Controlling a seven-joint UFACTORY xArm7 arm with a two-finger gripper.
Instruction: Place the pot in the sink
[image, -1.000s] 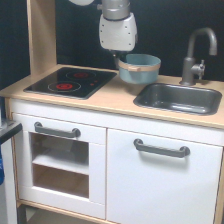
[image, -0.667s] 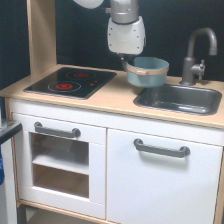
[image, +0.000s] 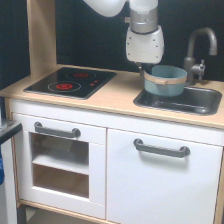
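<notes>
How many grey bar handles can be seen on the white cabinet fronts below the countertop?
2. One handle sits above the window of the door under the stovetop, on the exterior view's left. The other handle is on the plain door below the sink. None seems hidden.

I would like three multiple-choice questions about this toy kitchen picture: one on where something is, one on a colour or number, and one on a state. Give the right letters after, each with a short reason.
1. Where is the pot?
A. on the stovetop
B. over the sink's end on the exterior view's left
C. inside the lower cabinet

2. How many red rings show on the stovetop?
A. two
B. four
C. none

3. How is the pot carried?
A. lying on its side on the counter
B. upside down in the basin
C. upright, held at its rim by the gripper

Answers:
1 B: it overlaps that end of the sink, in front of the faucet.
2 A: one nearer ring, one farther.
3 C: its opening faces up and the jaws meet its rim.
</notes>
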